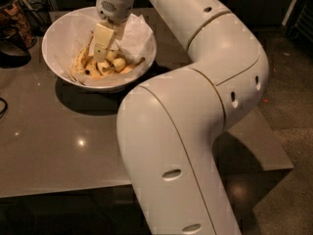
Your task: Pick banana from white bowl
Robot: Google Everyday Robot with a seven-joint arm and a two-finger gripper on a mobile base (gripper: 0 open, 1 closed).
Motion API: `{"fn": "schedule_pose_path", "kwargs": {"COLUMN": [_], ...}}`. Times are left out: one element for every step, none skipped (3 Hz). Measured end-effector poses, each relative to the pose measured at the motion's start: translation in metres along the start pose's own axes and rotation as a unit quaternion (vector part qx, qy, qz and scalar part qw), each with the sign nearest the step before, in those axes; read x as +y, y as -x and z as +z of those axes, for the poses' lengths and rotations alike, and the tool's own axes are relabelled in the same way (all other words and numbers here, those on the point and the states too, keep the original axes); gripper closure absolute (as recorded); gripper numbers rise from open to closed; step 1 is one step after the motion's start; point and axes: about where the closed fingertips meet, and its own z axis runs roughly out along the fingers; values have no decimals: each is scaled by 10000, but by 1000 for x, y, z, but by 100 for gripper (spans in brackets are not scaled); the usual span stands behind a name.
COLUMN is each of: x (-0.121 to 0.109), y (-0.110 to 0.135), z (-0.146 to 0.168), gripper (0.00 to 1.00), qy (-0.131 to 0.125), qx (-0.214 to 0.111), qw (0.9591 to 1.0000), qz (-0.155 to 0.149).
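Observation:
The white bowl (63, 28) stands at the back left of the grey table and is lined with crumpled white paper (139, 33). Yellow bananas lie in a pile at its bottom. A brown-freckled banana (81, 62) lies along the left side, with a thin dark stem (140, 61) poking out on the right. My gripper (105, 50) reaches down into the bowl from above, its tip among the bananas. It hides the middle of the pile.
My big white arm (195, 106) bends across the right half of the view and covers much of the table (49, 146). Dark objects (12, 31) stand at the table's far left. The table's front edge and floor (279, 204) show below.

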Motion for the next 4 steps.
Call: {"fn": "schedule_pose_path", "kwargs": {"x": [-3,-7,-13,-17], "y": [1,0,-6,-12], "z": [9,15,23,28], "gripper": [32,39,40,40], "qy": [25,66,133,163], "qx": [70,96,121,158], "qw": [10000,9999,9997,9993], "qz": [26,93,193,287]}}
